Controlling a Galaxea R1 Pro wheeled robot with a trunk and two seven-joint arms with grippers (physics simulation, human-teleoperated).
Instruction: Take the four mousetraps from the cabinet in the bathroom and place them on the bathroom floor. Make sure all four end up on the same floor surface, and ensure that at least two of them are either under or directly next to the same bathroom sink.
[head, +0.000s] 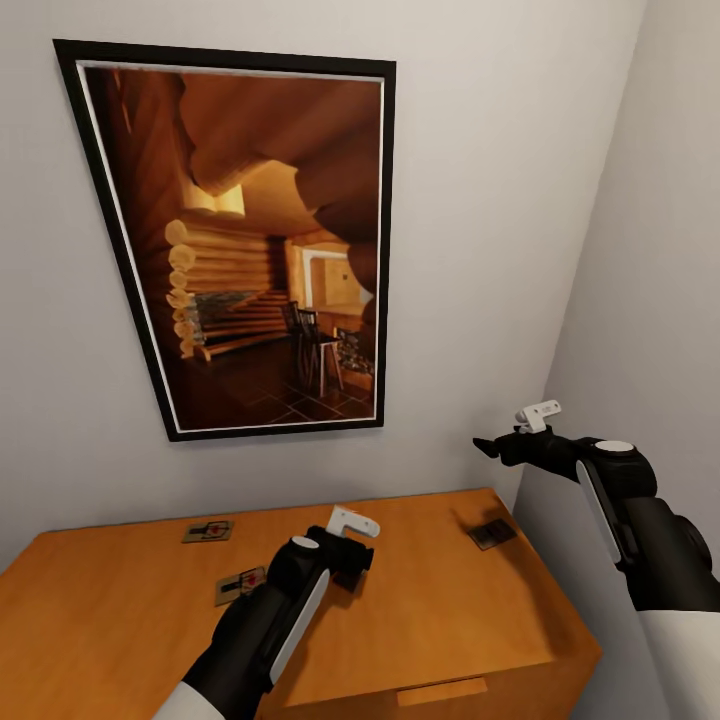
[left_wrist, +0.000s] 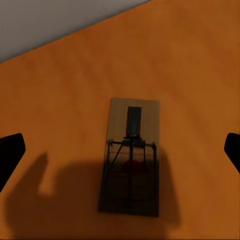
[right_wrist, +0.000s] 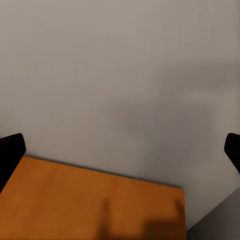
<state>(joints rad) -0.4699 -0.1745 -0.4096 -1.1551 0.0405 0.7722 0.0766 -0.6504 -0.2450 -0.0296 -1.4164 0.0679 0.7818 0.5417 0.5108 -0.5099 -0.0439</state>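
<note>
Four mousetraps (head: 209, 531) (head: 240, 585) (head: 492, 533) on cabinet (head: 120, 640) top, none floored. Left gripper (left_wrist: 120, 155) jaws wide, empty, over a trap; right gripper (right_wrist: 120, 150) wide, empty.

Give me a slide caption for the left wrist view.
Open left gripper hovers above a mousetrap lying flat on the cabinet.
</note>
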